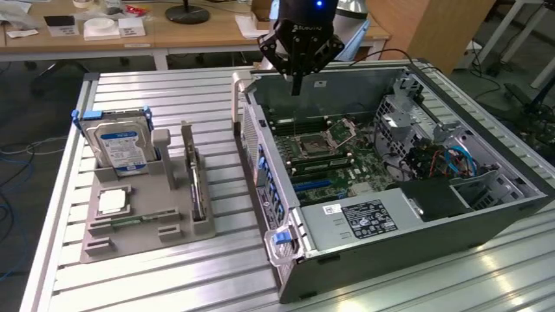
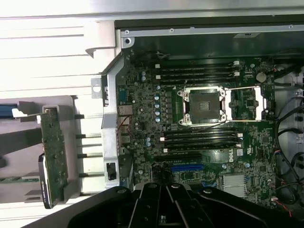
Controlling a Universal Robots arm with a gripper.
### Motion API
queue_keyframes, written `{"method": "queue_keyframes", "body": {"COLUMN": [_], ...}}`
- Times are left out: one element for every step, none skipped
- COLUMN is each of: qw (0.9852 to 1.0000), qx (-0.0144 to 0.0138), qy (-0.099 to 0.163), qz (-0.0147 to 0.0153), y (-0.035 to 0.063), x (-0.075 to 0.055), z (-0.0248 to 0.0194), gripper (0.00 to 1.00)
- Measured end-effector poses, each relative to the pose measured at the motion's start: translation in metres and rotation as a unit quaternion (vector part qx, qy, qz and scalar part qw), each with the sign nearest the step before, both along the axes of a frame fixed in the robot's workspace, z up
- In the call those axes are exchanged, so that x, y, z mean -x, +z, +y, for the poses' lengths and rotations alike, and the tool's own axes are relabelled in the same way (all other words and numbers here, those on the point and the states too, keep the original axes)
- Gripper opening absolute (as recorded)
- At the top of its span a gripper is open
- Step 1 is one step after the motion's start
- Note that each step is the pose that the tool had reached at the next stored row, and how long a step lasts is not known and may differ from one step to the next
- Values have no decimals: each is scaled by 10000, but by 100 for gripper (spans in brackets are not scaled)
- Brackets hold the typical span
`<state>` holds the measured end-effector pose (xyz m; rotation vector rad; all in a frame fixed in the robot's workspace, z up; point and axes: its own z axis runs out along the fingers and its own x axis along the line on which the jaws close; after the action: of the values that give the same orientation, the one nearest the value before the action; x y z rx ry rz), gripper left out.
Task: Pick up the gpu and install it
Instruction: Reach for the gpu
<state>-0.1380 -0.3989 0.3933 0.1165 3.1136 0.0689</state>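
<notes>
The gpu (image 1: 197, 186) stands on edge in a slot of the grey holder (image 1: 143, 244) on the exterior view's left; it is a thin card. In the wrist view the gpu (image 2: 53, 154) shows its green circuit face beside the case wall. My gripper (image 1: 297, 86) hangs above the far end of the open computer case (image 1: 407, 224), well apart from the gpu. Its fingers (image 2: 156, 199) are pressed together with nothing between them. Below it lies the motherboard (image 2: 142, 109) with a blue expansion slot (image 2: 186, 167).
A silver hard drive with a blue-white label (image 1: 121, 146) stands in the holder's far end. A small chip (image 1: 111, 202) and a memory stick (image 1: 130, 221) lie in the holder. Cables (image 1: 451, 159) fill the case's right. Desks with clutter stand behind the ribbed metal table (image 1: 173, 97).
</notes>
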Motion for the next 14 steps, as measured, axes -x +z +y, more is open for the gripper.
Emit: {"method": "queue_keyframes", "body": {"qw": [10000,10000,10000,10000,10000,10000,10000,10000,10000,10000,10000,10000,10000,10000], "qx": [0,0,0,0,0,0,0,0,0,0,0,0,0,0], "qy": [0,0,-1,-1,0,-1,-1,0,0,0,0,0,0,0], "qz": [0,0,0,0,0,0,0,0,0,0,0,0,0,0], "y": [0,0,0,0,0,0,0,0,0,0,0,0,0,0], "x": [13,27,38,49,65,80,95,110,124,137,150,163,178,192], "z": [0,0,0,0,0,0,0,0,0,0,0,0,0,0], "gripper": [10,10,10,10,10,10,10,10,10,10,10,10,10,10]}}
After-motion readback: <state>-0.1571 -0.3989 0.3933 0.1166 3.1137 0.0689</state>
